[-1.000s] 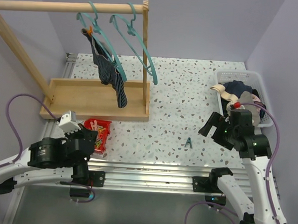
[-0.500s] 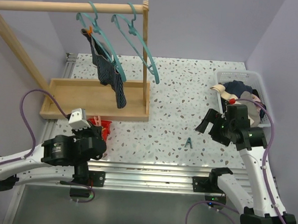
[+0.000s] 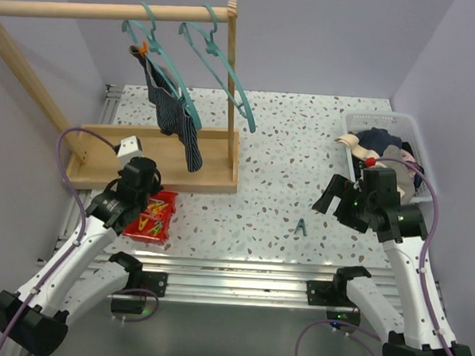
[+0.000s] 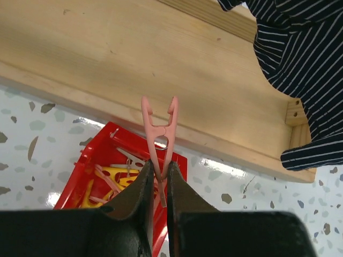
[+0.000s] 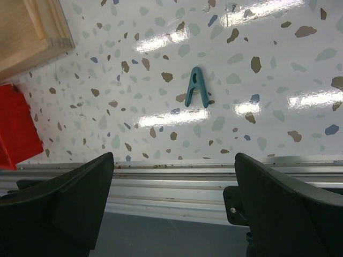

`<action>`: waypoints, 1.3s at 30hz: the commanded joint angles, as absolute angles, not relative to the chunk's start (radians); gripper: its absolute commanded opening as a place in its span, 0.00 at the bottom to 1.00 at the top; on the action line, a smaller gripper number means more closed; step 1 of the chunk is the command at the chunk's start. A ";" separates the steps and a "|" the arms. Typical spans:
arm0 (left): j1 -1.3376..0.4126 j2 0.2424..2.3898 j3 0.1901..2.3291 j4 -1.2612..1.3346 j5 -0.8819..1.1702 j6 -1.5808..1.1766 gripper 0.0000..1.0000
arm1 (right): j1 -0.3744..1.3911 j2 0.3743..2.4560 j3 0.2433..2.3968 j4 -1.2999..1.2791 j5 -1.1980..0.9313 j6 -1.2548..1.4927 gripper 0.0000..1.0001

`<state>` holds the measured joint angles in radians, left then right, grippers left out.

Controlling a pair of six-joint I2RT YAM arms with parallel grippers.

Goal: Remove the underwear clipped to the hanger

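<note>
Progress: left end effector (image 4: 159, 171) has swung forward over bin (image 4: 88, 160), pinching pink clip (image 4: 159, 126). Striped brief (image 3: 177, 123) is still clipped to hanger (image 3: 176, 79); right end effector (image 5: 172, 158) stays wide, empty.

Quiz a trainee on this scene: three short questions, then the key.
1. True or false: the left hand is shut on a pink clip.
2. The right hand is: A open; B shut; C out of view.
3. How many pieces of underwear hang from the rail?
Key: 1 true; 2 A; 3 one.
</note>
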<state>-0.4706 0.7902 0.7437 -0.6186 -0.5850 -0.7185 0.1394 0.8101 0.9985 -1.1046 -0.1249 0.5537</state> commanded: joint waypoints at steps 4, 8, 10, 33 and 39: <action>-0.385 0.862 0.815 -0.567 -0.325 -0.580 0.00 | 0.141 0.805 1.026 -1.115 -0.132 0.525 0.98; -0.368 0.873 0.769 -0.655 -0.319 -0.623 0.00 | 0.141 0.819 1.011 -1.097 -0.135 0.526 0.98; -0.361 0.862 0.747 -0.673 -0.324 -0.633 0.00 | 0.141 0.819 1.005 -1.094 -0.138 0.525 0.98; -0.325 0.873 0.862 -0.907 -0.273 -0.695 0.97 | 0.150 0.991 0.885 -1.045 -0.135 0.468 0.98; -0.325 0.782 0.948 -0.943 -0.241 -0.696 1.00 | 0.264 1.115 0.899 -0.997 -0.015 0.492 0.98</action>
<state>-0.3336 0.8108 0.8764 -0.9119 -0.2638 -0.6952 0.2256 1.0813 0.8894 -1.0576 -0.0803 0.4934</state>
